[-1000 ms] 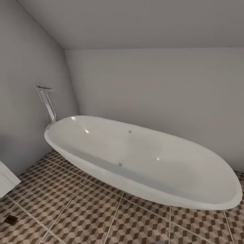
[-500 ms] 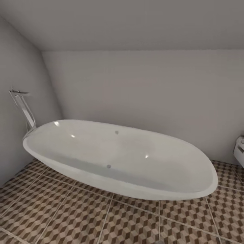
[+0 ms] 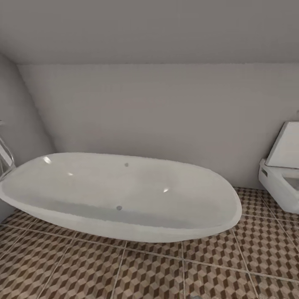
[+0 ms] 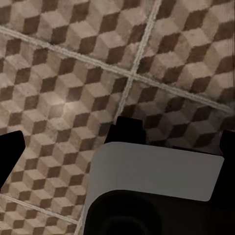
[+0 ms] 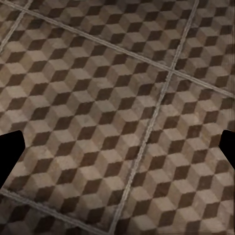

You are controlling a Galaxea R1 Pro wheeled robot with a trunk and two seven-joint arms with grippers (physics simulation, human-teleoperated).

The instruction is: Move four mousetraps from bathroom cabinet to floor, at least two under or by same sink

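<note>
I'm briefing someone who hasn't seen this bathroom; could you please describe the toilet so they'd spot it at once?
Start at the long oval white bathtub along the grey back wall. Past its rounded end, at the head view's right edge, a white toilet hangs on the wall over the cube-patterned floor. Unlike the tub, it is boxy, with a raised lid.

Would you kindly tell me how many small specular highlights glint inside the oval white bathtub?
3 inside the oval white bathtub: two near its left end, one toward its right; others may lie beyond the frame's left edge.
</note>
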